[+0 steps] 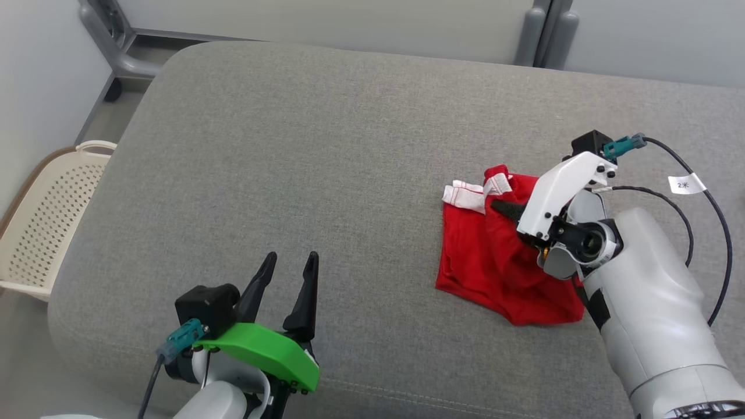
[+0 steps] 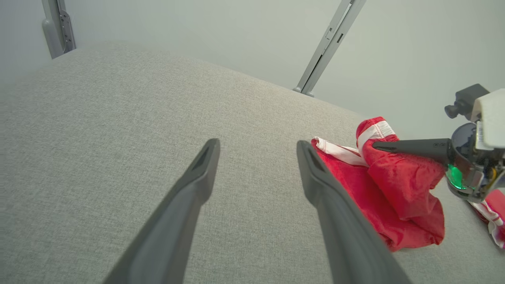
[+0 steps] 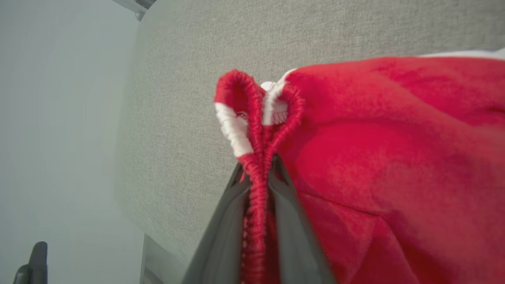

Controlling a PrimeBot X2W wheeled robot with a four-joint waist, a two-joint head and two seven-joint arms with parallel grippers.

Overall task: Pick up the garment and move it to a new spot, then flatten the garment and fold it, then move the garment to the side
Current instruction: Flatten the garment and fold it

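**A:** What is closest on the grey cushion [image 1: 326,145]?

**B:** The left gripper [image 1: 293,254]. It hangs over the cushion's near edge, left of the middle. Its two dark fingers are spread wide with nothing between them, and there is bare cushion fabric below.

**A:** Where is the garment?

**B:** The red garment [image 1: 489,262] lies bunched on the cushion's right half, well apart from the left gripper. Its white-trimmed edge points toward the cushion's middle.

**A:** How does it sit against the right gripper?

**B:** The right gripper [image 1: 502,207] reaches in from the cushion's right side, above the cloth, with its fingers aimed toward the cushion's left. The jaws are pinched nearly together on the garment's ribbed hem [image 3: 256,118]. In the right wrist view the hem runs up between the two fingers and loops out just past their tips, showing a white band. The left wrist view shows the pinched fold raised off the cushion. The rest of the cloth drapes below the fingers and rests on the cushion.

**A:** What is farther off?

**B:** A cream perforated laundry basket [image 1: 52,215] stands on the floor beside the cushion's left edge. Past the far edge, a grey metal frame [image 1: 116,52] stands against a pale wall.
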